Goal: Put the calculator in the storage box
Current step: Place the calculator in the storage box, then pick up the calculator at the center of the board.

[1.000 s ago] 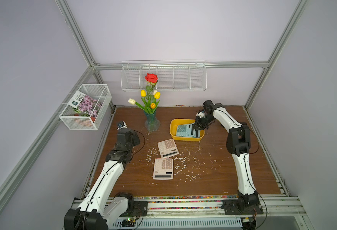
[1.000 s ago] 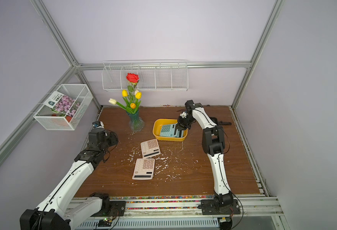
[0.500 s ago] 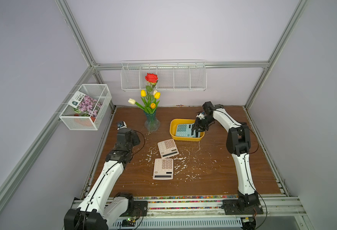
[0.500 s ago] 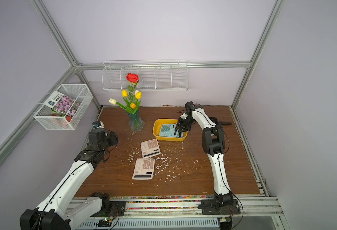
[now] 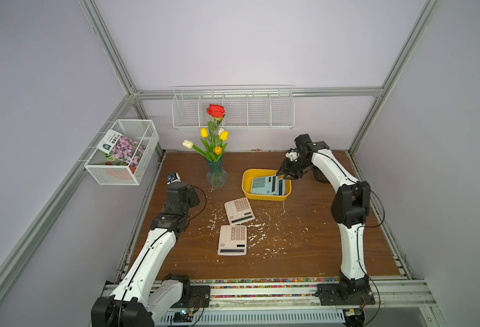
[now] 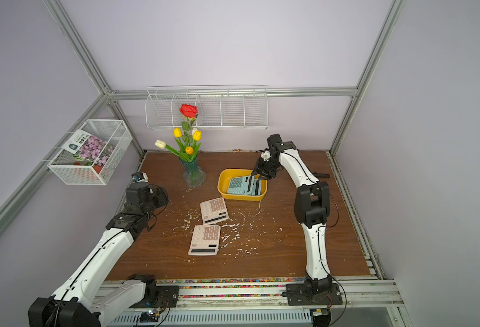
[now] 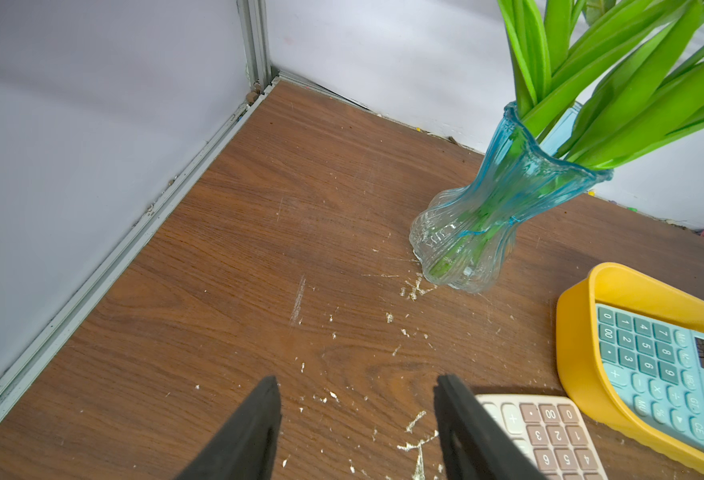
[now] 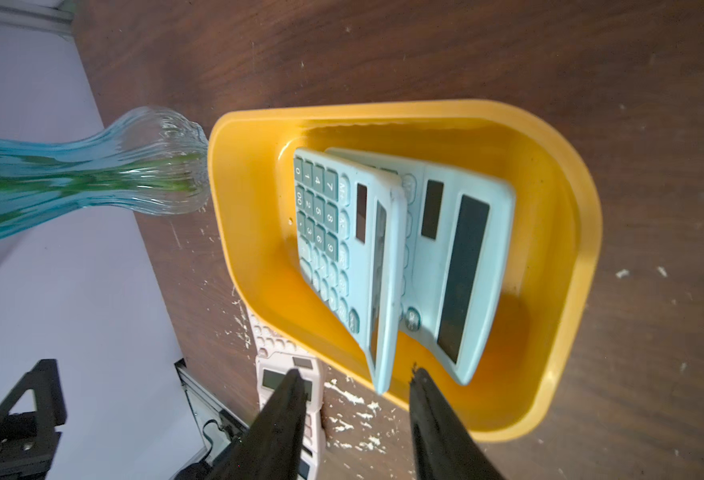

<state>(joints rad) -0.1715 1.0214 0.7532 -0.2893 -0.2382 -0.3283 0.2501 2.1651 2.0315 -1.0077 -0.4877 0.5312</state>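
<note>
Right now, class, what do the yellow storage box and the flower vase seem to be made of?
Storage box: likely plastic, smooth and slightly glossy, with moulded rounded corners. Vase: probably glass, ribbed, clear shading to blue; stems show through it.

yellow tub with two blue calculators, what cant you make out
- Lower light-blue plastic calculator: keypad mostly hidden under the upper light-blue plastic calculator, right wrist view.
- Beige plastic calculator: cut off by the picture's edge, left wrist view.
- Shallow yellow plastic tub: partly cut off, left wrist view.

A robot lab cell: aluminium framing [image 5: 332,92], bare lilac walls [image 5: 247,42], two bench-mounted arms [image 5: 154,254].
</note>
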